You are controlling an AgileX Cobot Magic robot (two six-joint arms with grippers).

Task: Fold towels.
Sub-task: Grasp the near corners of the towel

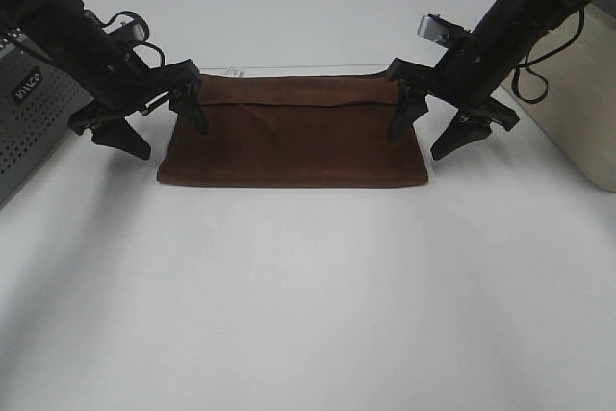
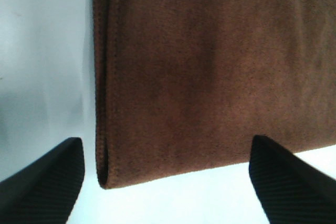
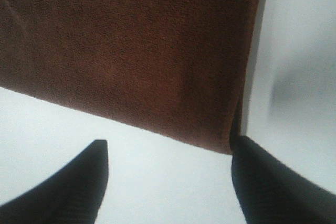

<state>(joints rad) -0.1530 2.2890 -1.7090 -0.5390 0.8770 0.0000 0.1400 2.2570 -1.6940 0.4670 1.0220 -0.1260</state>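
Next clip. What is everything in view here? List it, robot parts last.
towel: 1, reddish-brown, folded, flat at mid-table
table: 1, white, under everything
grey box: 1, perforated side, table's left edge
beige box: 1, table's right edge
left gripper: 1, black, at towel's left end, fingers apart, holding nothing
right gripper: 1, black, at towel's right end, fingers apart, holding nothing
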